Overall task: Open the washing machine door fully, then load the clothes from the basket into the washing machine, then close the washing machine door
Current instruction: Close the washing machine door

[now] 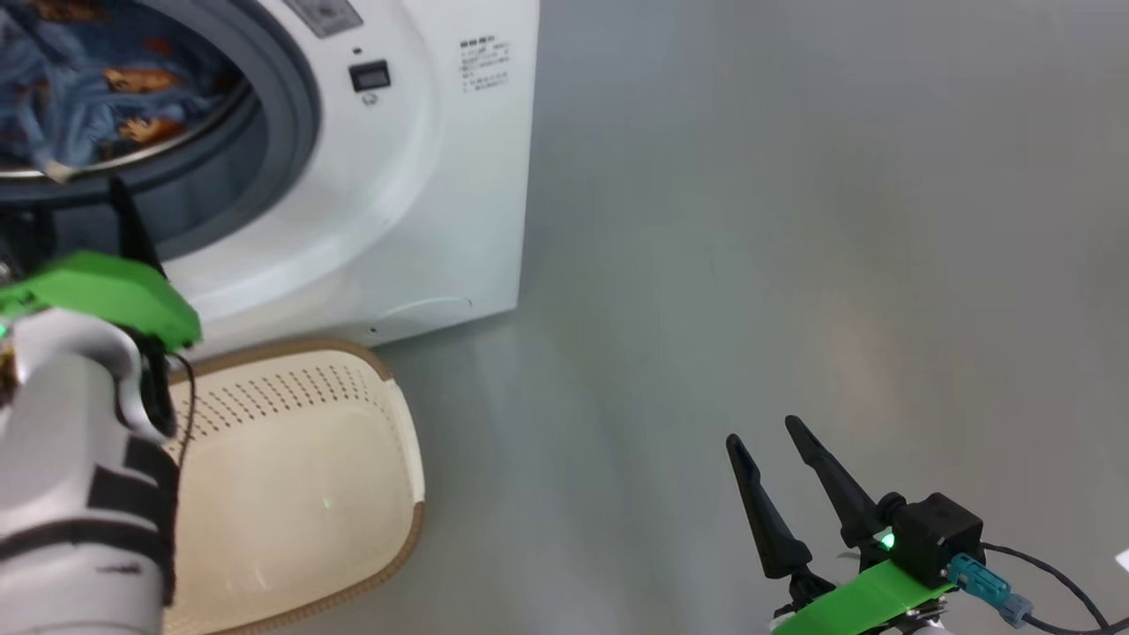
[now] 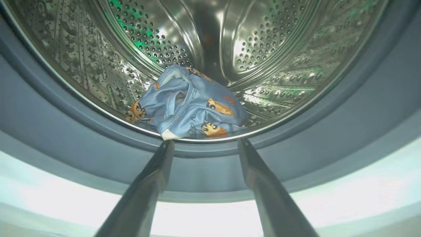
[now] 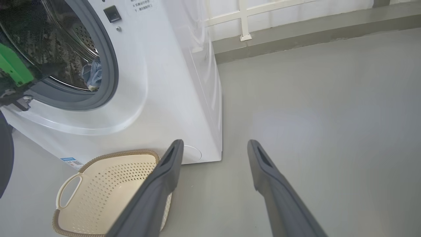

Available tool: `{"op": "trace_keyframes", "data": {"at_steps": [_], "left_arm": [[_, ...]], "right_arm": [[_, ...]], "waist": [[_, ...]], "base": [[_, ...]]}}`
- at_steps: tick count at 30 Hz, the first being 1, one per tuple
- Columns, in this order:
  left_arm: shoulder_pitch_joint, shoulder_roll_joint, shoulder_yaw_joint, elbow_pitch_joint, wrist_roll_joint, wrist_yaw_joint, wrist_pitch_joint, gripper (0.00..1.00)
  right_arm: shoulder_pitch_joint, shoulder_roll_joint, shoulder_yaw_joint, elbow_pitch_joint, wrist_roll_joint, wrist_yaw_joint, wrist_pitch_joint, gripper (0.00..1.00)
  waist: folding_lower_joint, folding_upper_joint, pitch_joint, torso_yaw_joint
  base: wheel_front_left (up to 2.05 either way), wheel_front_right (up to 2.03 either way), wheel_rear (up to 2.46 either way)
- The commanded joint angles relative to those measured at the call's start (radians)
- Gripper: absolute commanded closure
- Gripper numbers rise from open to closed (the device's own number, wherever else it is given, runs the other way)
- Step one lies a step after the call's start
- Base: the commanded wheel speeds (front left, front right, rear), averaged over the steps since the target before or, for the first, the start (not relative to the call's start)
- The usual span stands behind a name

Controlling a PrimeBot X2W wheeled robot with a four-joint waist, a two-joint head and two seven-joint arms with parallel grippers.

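The washing machine (image 1: 414,176) stands with its round opening uncovered. The clothes (image 2: 190,105), light-blue fabric with orange-brown bears, lie in a heap low in the steel drum, just behind the grey rubber ring (image 2: 204,158); they also show in the head view (image 1: 97,97). My left gripper (image 2: 205,143) is open at the opening's lower edge, with nothing between its fingers (image 1: 134,229). The cream basket (image 1: 291,348) sits on the floor in front of the machine with nothing in it. My right gripper (image 1: 767,445) hangs open over bare floor to the right. The door is open, only its edge in view.
Grey floor (image 1: 794,220) spreads wide to the right of the machine. A low kerb and a white railing (image 3: 243,19) run along the far side. The door's dark curved edge (image 3: 5,154) stands at the left edge of the right wrist view.
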Motion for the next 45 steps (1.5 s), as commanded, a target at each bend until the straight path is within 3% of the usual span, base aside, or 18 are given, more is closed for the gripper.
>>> {"op": "trace_keyframes", "data": {"at_steps": [1,11,19,28,38,45], "left_arm": [[0.026,0.031,0.015,-0.035,0.007,-0.008,-0.005,0.00],[0.289,-0.042,0.004,-0.191,0.009,-0.065,-0.005,0.00],[0.508,-0.073,-0.011,-0.346,0.001,-0.065,-0.005,0.00],[0.718,-0.081,-0.082,-0.533,0.002,-0.044,-0.005,0.00],[0.923,-0.082,-0.121,-0.747,-0.062,0.031,-0.005,0.00],[0.996,-0.082,-0.132,-0.837,-0.056,0.056,-0.005,0.00]], "right_arm": [[0.010,-0.004,0.018,-0.016,0.007,0.002,-0.005,0.00],[0.032,-0.005,-0.021,-0.015,0.006,0.002,-0.005,0.00],[0.065,-0.011,-0.047,-0.015,0.006,0.002,-0.005,0.00],[0.089,-0.022,-0.051,-0.020,0.004,0.002,-0.005,0.00],[0.105,-0.037,-0.059,-0.025,0.002,0.002,-0.005,0.00],[0.114,-0.047,-0.081,-0.026,0.002,0.002,-0.005,0.00]], "waist": [[0.0001,0.0000,-0.062,0.029],[0.0001,0.0000,-0.182,0.072],[0.0001,0.0000,-0.248,0.105],[0.0001,0.0000,-0.297,0.133],[0.0001,0.0000,-0.344,0.139],[0.0001,0.0000,-0.359,0.162]], "base": [[0.00,0.00,0.00],[0.00,0.00,0.00],[0.00,0.00,0.00],[0.00,0.00,0.00],[0.00,0.00,0.00],[0.00,0.00,0.00]]}}
